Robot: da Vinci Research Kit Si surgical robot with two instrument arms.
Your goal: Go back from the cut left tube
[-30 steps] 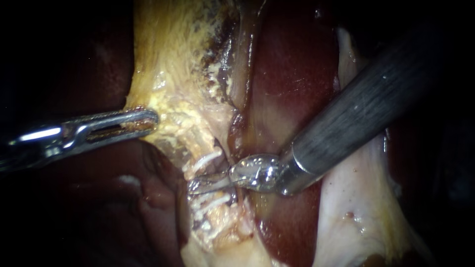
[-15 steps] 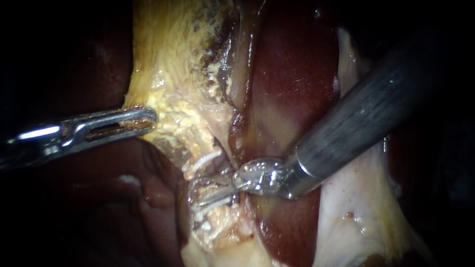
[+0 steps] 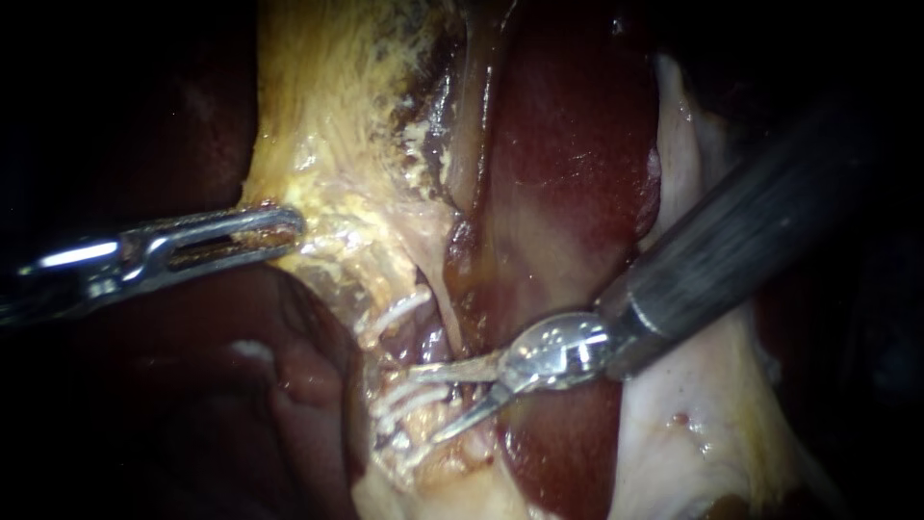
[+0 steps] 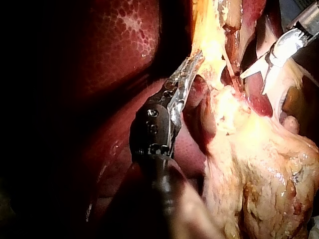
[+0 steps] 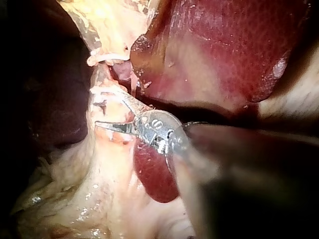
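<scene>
Pale yellow tissue (image 3: 337, 144) runs down into a thin tube carrying white clips, an upper clip (image 3: 395, 313) and a lower group (image 3: 409, 397). A dark gap shows in the tube between them. My right instrument (image 3: 433, 404) comes in from the upper right. Its two thin blades are open and point at the clipped stretch, the upper blade lying across the gap and the lower one beside the lower clips. The right wrist view shows the same blades (image 5: 109, 110) spread beside the clips (image 5: 102, 92). My left instrument (image 3: 260, 231) is shut on the edge of the yellow tissue (image 4: 209, 50).
Dark red liver (image 3: 568, 144) lies right of the tube, under my right instrument's shaft (image 3: 751, 231). A whitish fold of tissue (image 3: 693, 424) sits at the lower right. More dark liver (image 3: 289, 376) lies under my left instrument.
My right instrument has drawn back to the right and slightly down from between the clips. Its blades, closed across the tube before, now stand open. My left instrument holds still.
</scene>
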